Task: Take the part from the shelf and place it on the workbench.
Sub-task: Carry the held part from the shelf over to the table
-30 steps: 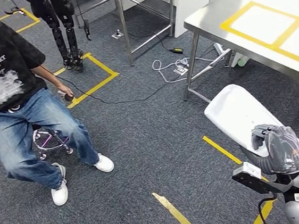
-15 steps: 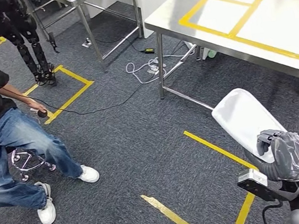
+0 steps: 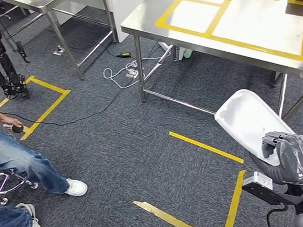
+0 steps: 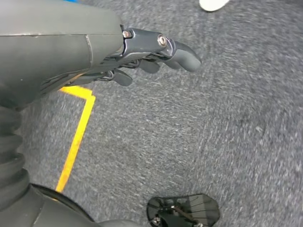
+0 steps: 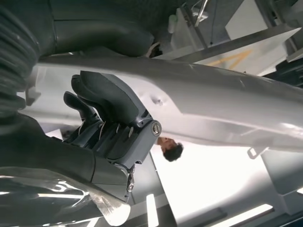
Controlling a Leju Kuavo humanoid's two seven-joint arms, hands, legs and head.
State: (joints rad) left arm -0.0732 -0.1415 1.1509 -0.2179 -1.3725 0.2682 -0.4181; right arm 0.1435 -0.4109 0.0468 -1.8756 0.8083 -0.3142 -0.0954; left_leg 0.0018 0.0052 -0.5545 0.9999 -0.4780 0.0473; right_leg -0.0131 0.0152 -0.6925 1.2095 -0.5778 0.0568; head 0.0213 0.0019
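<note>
At far left of my head view, a seated person in blue jeans (image 3: 12,160) and white sneakers (image 3: 76,187) holds a small black object beside a yellow tape square (image 3: 38,106) on the grey carpet (image 3: 117,155). A black cable (image 3: 81,116) trails across the carpet to a white power strip (image 3: 131,72) under the steel worktop (image 3: 140,18), whose top carries yellow tape rectangles (image 3: 229,16). More yellow tape strips (image 3: 204,147) lie on the floor in front of the worktop.

My left hand (image 4: 150,52) hangs over the carpet, its fingers (image 4: 185,57) loosely extended and apart, holding nothing.

At right, my right hand (image 3: 286,151) grips the white moulded panel (image 3: 248,119), the part, which juts up and forward from my grasp, above the floor and just short of the worktop's near edge. In the right wrist view my fingers (image 5: 103,101) curl against the panel's pale underside (image 5: 221,94).
</note>
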